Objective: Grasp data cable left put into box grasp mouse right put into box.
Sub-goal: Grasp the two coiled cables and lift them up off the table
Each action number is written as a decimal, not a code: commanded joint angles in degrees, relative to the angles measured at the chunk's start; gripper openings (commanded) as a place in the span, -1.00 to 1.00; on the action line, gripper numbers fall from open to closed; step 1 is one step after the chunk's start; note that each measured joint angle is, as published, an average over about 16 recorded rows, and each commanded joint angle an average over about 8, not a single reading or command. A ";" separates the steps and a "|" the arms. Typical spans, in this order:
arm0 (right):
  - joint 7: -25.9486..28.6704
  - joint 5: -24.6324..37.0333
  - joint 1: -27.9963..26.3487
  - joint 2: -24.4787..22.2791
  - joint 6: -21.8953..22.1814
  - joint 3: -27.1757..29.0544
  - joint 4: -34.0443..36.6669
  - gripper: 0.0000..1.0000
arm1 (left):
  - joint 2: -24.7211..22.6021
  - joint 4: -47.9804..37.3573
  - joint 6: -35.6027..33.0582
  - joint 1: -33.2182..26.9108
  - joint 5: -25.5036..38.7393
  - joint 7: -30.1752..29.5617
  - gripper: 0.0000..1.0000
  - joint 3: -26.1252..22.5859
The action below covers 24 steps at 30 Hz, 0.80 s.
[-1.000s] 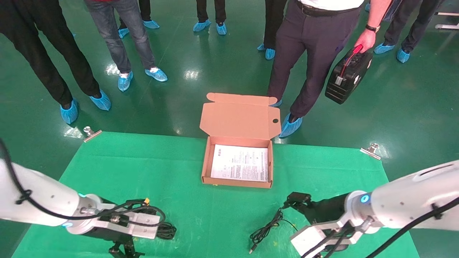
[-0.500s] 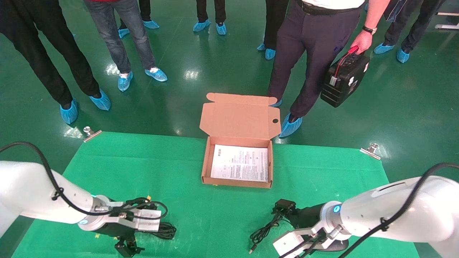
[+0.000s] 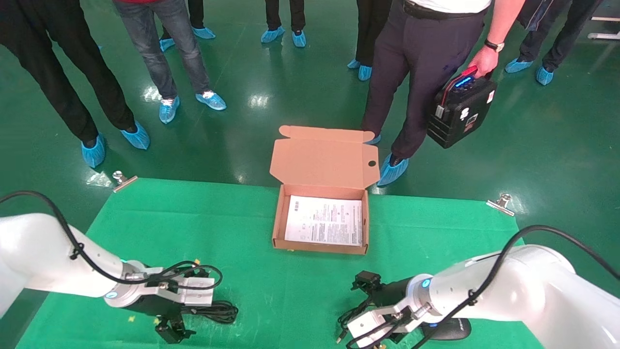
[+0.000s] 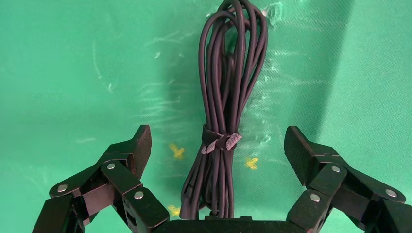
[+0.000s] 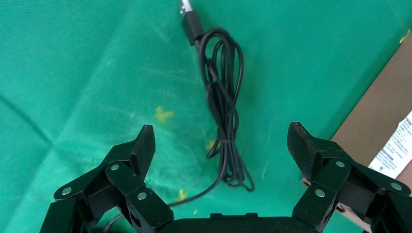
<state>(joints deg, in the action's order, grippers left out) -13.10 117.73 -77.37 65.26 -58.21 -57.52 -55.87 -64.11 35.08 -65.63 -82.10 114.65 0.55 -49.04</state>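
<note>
The data cable (image 3: 219, 311), a black coil bound with a strap, lies at the front left of the green mat and shows between my fingers in the left wrist view (image 4: 228, 87). My left gripper (image 3: 172, 332) (image 4: 218, 141) is open, astride the coil and not touching it. The black mouse (image 3: 448, 329) lies front right, mostly hidden under my right arm. Its thin cord (image 3: 352, 317) (image 5: 224, 111) ends in a USB plug (image 5: 192, 22). My right gripper (image 3: 366, 281) (image 5: 221, 138) is open above the cord. The tan box (image 3: 276, 228) stands open mid-table, holding a printed sheet (image 3: 324, 220).
The box lid (image 3: 322, 162) with a round hole stands open on the far side. The box corner shows in the right wrist view (image 5: 376, 111). Several people stand on the green floor beyond the table; one holds a black case (image 3: 460, 114). Metal clips (image 3: 501, 202) pin the mat corners.
My right arm has swung left and nearer, bringing its gripper over the mouse cord. My left gripper has shifted slightly by the coil. The person's black case has moved left.
</note>
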 commanded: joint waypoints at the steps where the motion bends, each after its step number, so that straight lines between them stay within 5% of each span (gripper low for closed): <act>1: -0.31 -0.02 0.01 0.84 0.53 -0.04 1.35 1.00 | -0.18 -1.05 0.04 -0.23 -0.33 0.88 1.00 0.11; 3: -0.51 0.00 0.05 1.39 0.94 -0.07 2.30 0.98 | -0.31 -1.98 0.20 -0.37 -0.47 1.50 1.00 0.17; 6: -0.70 0.08 0.12 2.04 1.54 -0.09 3.45 0.33 | -0.54 -3.36 0.49 -0.55 -0.65 2.19 1.00 0.26; 8: -0.80 0.13 0.15 2.33 1.83 -0.10 3.96 -0.17 | -0.67 -4.09 0.64 -0.65 -0.75 2.48 0.70 0.32; 11: -0.95 0.19 0.22 2.68 2.21 -0.12 4.62 -0.90 | -0.88 -5.13 0.82 -0.81 -0.99 2.89 -0.05 0.46; 12: -0.99 0.20 0.23 2.76 2.27 -0.13 4.77 -1.00 | -0.93 -5.38 0.85 -0.85 -1.06 3.01 -0.30 0.50; 14: -1.05 0.21 0.26 2.87 2.37 -0.15 4.99 -1.00 | -0.99 -5.71 0.91 -0.91 -1.17 3.16 -0.80 0.56; 16: -1.09 0.22 0.28 2.96 2.47 -0.16 5.17 -1.00 | -1.03 -5.97 0.95 -0.96 -1.27 3.27 -1.00 0.61; 24: -1.04 0.17 0.27 2.78 2.36 -0.14 4.87 -1.00 | -0.97 -5.58 0.89 -0.95 -1.24 3.06 -1.00 0.59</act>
<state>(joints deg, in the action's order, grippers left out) -14.14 117.90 -77.11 68.05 -55.85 -57.66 -50.98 -65.09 29.47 -64.73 -83.04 113.41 3.63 -48.46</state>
